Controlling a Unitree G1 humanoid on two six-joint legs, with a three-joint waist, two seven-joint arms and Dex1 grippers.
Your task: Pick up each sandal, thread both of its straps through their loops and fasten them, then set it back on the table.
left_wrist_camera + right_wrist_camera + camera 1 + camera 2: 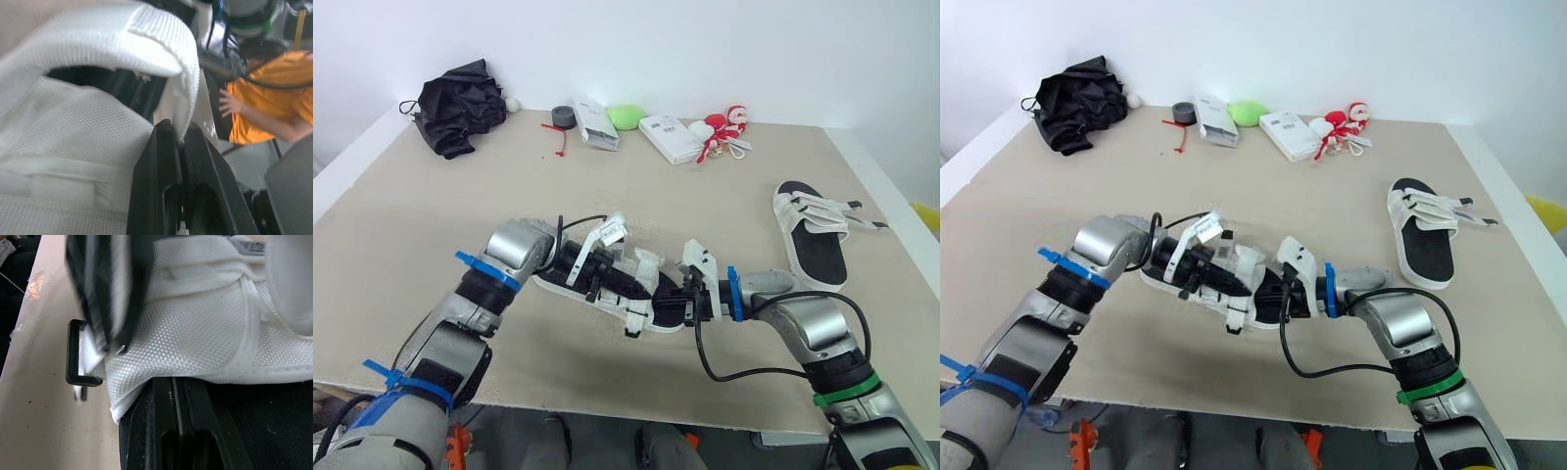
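At the beige worktop's [431,215] front, the white-strapped, black-soled sandal [641,269] was unfastened, left gripper [180,134] fingers clenched on its strap, right gripper [178,382] fingers pinching its edge; the second sandal [813,230] awaited.

Left arm [514,245]: silver shells, black joints.
Right arm [813,328]: silver shells, black joint at the elbow.
Blue ties [484,266]: on the left wrist and upper arm.
Blue band [732,292]: on the right wrist.
Green band [845,390]: below the right elbow.
Black cable [724,370]: loops off the right wrist.
Left tool [180,134]: two black fingers, white mount.
Right tool [178,384]: two black fingers, white mount.
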